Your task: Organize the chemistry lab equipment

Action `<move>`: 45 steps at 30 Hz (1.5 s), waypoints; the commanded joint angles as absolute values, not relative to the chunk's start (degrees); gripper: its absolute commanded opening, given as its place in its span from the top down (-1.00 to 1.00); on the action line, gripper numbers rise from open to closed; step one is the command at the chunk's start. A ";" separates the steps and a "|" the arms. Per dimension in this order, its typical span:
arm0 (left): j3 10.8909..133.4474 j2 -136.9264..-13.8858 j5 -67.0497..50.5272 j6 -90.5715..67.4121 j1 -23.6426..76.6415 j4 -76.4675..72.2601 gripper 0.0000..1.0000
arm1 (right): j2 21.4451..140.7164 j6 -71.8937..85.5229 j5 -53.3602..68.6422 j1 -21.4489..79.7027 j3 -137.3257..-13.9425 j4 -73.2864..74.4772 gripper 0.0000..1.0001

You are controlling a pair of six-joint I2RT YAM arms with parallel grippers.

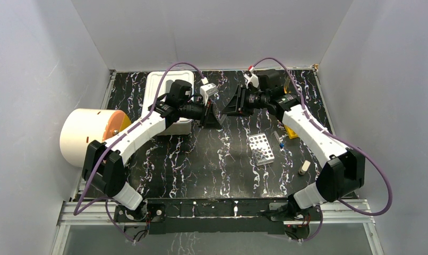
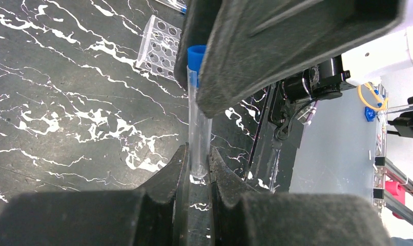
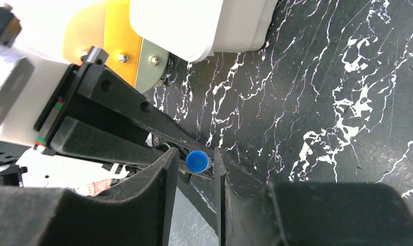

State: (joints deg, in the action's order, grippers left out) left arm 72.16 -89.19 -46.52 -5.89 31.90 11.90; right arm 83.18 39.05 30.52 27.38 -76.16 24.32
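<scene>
Blue-capped vial (image 2: 199, 128) spanning between both grippers over table (image 1: 201, 159), toward 12 o'clock edge. Left gripper (image 2: 198, 171) pinching vial's clear bottom end, fingers closed on it; arm reaching in from 8 o'clock. Right gripper (image 3: 195, 169) straddling blue cap, fingers narrowly parted, slim gaps showing; arm arching in from 4 o'clock. Silver perforated rack (image 1: 261, 149) lying at 4 o'clock of grippers, bare marble between. White bin (image 1: 164, 87) sitting at 9 o'clock, just beside left wrist.

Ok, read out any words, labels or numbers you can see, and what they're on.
None can be read. The blue-capped tube, silver perforated rack and white bin show no text.
A reddish printed patch low in the right wrist view is too blurred to read.
</scene>
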 commanded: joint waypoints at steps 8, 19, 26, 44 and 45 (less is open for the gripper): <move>73.33 -86.84 -47.56 -2.78 32.09 13.64 1.00 | 84.17 37.73 32.23 27.16 -79.19 25.58 0.49; 71.34 -86.30 -41.99 -8.27 32.08 11.61 -0.56 | 80.58 25.80 14.66 27.03 -77.29 27.42 0.65; 68.29 -85.96 -33.89 -10.20 32.00 13.07 -0.63 | 77.08 12.57 -9.27 27.06 -67.63 24.31 0.66; 66.77 -86.69 -31.68 -12.67 31.99 12.35 -0.63 | 69.94 14.79 -11.20 27.21 -46.53 6.85 0.68; 66.87 -86.76 -31.72 -12.70 31.99 12.44 -0.63 | 70.07 14.88 -10.76 27.21 -46.56 6.72 0.68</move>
State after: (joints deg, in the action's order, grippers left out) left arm 66.85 -88.95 -31.68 -12.51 31.90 12.58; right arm 71.57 14.00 -11.55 27.33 -47.64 12.49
